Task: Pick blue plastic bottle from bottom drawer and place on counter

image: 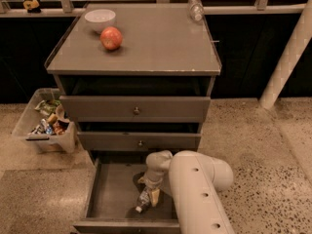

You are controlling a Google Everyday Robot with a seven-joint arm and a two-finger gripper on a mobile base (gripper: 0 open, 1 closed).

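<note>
The bottom drawer is pulled open, showing its flat grey floor. The blue plastic bottle lies in it towards the right, with its white cap pointing at the drawer front. My gripper reaches down into the drawer and sits right at the bottle, over its upper part. My white arm covers the drawer's right side. The counter is the grey cabinet top above.
On the counter are a white bowl and a red apple at the back left, and another clear bottle at the back right. A plastic bin of snacks stands on the floor to the left. A white pillar is at the right.
</note>
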